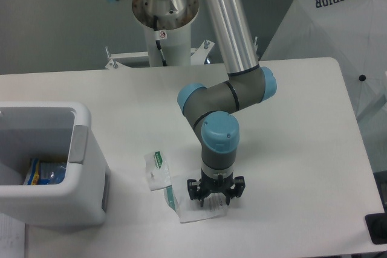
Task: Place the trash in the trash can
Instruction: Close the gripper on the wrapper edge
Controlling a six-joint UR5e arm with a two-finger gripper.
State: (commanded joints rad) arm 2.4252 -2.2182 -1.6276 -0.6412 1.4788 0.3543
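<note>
At the far left the bin point(45, 167) sits on the table's near left corner, open at the top, with a packet point(45, 172) lying inside on its floor. Right of the bin, with a strip of bare table point(302, 125) between, lie two wrappers: one point(157, 170) nearer the bin, the other point(193, 203) just beside it, overlapping at the corner and close to the front edge. My gripper point(216, 199) points straight down over that second wrapper's right part, fingers spread apart, nothing held; whether the tips touch it I cannot tell. To my right the white tabletop runs bare to its rounded edge. Beyond that edge stands a white umbrella point(338, 16).
</note>
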